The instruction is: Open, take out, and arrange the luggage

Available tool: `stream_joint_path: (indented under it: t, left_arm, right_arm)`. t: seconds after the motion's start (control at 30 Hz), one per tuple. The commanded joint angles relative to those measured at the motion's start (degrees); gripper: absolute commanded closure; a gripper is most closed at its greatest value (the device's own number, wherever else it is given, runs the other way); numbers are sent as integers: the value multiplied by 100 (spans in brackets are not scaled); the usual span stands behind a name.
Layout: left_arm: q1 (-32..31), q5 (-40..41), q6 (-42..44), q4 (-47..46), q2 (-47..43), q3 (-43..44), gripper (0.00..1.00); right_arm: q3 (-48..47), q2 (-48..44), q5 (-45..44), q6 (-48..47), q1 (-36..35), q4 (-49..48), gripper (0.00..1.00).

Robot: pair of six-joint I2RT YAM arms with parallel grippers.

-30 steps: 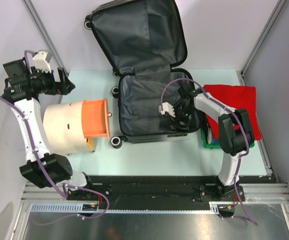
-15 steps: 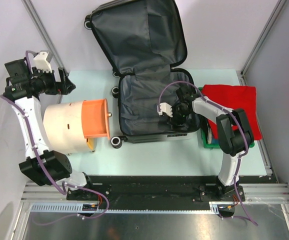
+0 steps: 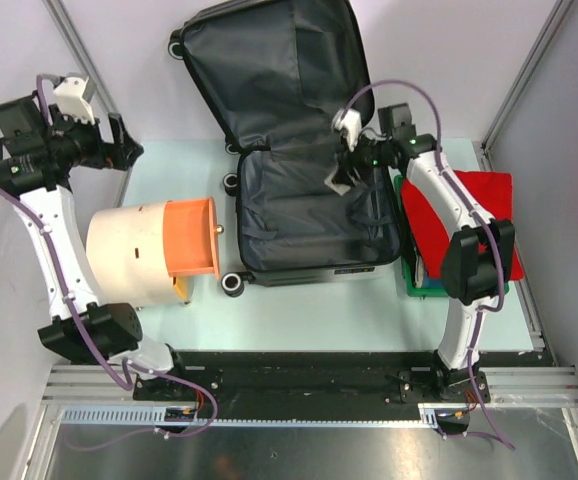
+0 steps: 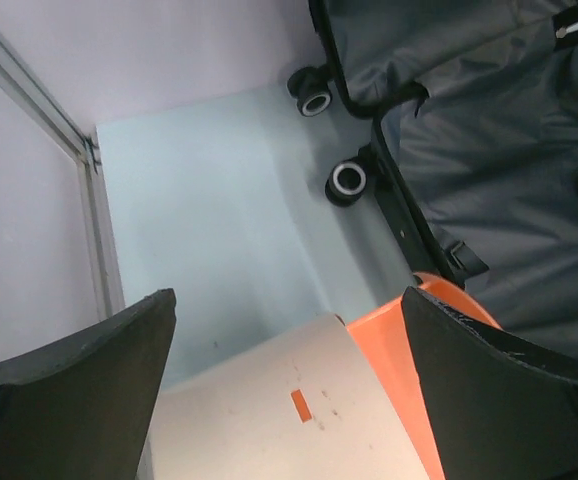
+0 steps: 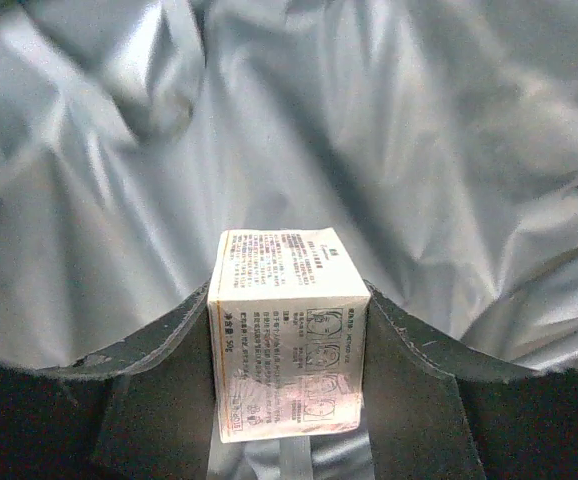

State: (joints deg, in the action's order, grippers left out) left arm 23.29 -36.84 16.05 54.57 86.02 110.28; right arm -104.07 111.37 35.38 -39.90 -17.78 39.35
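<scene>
Locate luggage [image 3: 314,215] at frame centre, open, long axis top to bottom. Note right gripper [image 3: 346,172] partly closed on small white box [image 5: 289,330], directly above shell's upper right; nearer arm. Note left gripper [image 3: 124,152] spread wide, empty, upper left, well apart.

The left arm is standing tall at the left side, and the left end effector [image 3: 119,155] is gaping wide, gripping nothing. The right arm is stretching forward and inward, and the right end effector [image 5: 289,370] is pinching a small white box [image 5: 289,330] between both fingers.
</scene>
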Motion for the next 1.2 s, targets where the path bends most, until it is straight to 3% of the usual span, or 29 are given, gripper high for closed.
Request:
stream_joint_path:
  t: [0.0,0.17,0.23,0.33,0.4,0.6,1.0,1.17]
  left_arm:
    - [-332,-209,424,-86,20,765,0]
    - [-1456,-16,1215,-86,-111,803,0]
    - [-2273,159,1522,-95,-173,548,0]
    - [-3469,631,1918,-121,-173,188,0]
    - [-4126,818,1963,-148,-16,117,0]
    - [-5192,1381,1814,-271,467,213,0]
    - [-5423,1723,1805,-332,802,-156,1]
    - [-5431,1733,1787,-411,855,-121,11]
  right_arm:
    - [-684,95,997,3111,99,-664,88]
    - [-203,-63,1331,5928,170,-2365,90]
    - [296,-159,1375,7233,152,-3027,91]
    - [764,-361,1349,8276,4,-4170,92]
    - [774,-449,1332,8305,-120,-4269,92]
    - [1099,-713,1402,8604,-498,-4665,92]
    - [1460,-1082,1955,9087,-735,-5543,92]
    - [1416,-1065,2201,9026,-788,-5561,92]
